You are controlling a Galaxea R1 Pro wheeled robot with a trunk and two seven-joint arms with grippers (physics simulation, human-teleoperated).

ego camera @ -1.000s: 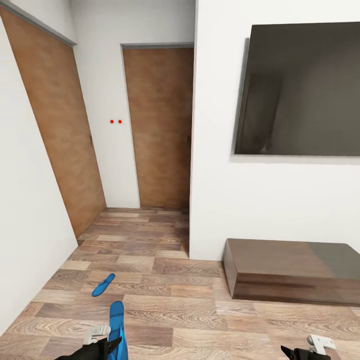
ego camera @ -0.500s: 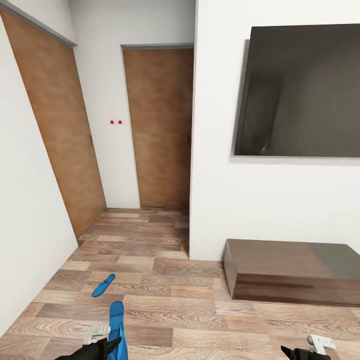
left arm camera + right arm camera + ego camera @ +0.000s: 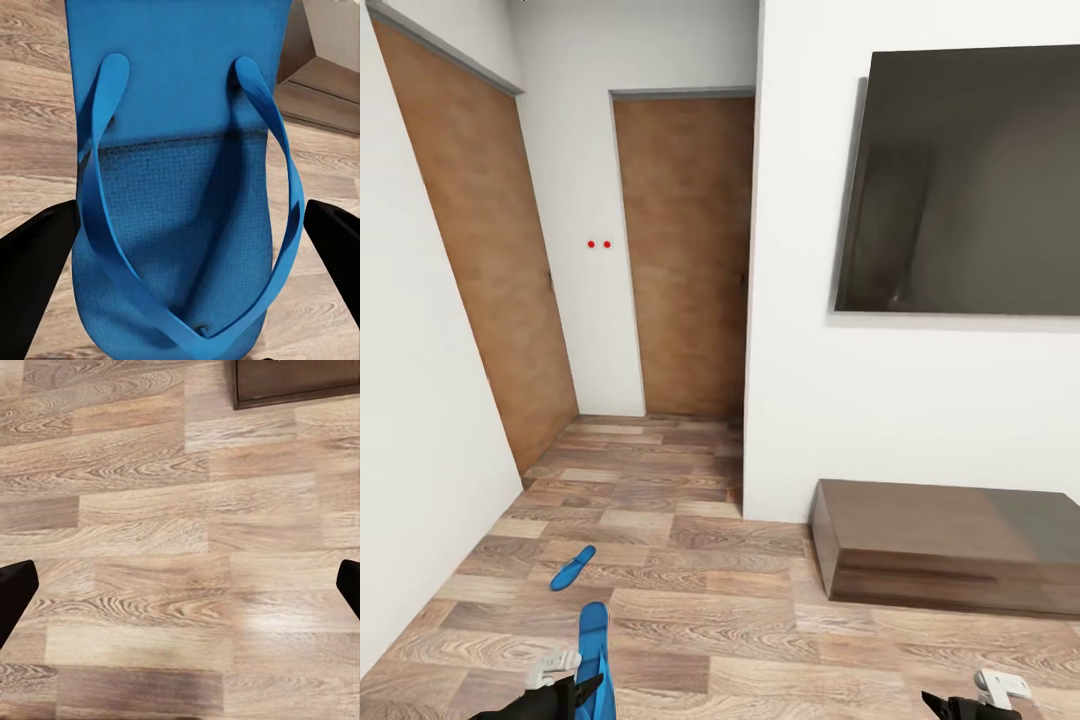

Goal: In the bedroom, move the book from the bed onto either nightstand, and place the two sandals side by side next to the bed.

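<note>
My left gripper (image 3: 580,688) is shut on one bright blue sandal (image 3: 593,645), which sticks up from it at the bottom of the head view. In the left wrist view that sandal (image 3: 180,172) spans the gap between the two black fingers (image 3: 34,270), thong straps facing the camera. The other sandal (image 3: 572,568) lies flat on the wood floor a little ahead, near the left wall. At the bottom right, my right gripper (image 3: 972,700) is open over bare floor (image 3: 180,547) with nothing between its fingers. The book, the bed and the nightstand are out of view.
A long low dark cabinet (image 3: 950,545) sits on the floor against the white wall at right, under a large dark wall screen (image 3: 960,180). Two brown doors (image 3: 685,260) close off a short hallway ahead. A white wall (image 3: 410,450) runs close on the left.
The whole picture has shifted slightly to the right, so the camera moved. Both grippers and the held sandal keep the same place in the frame.
</note>
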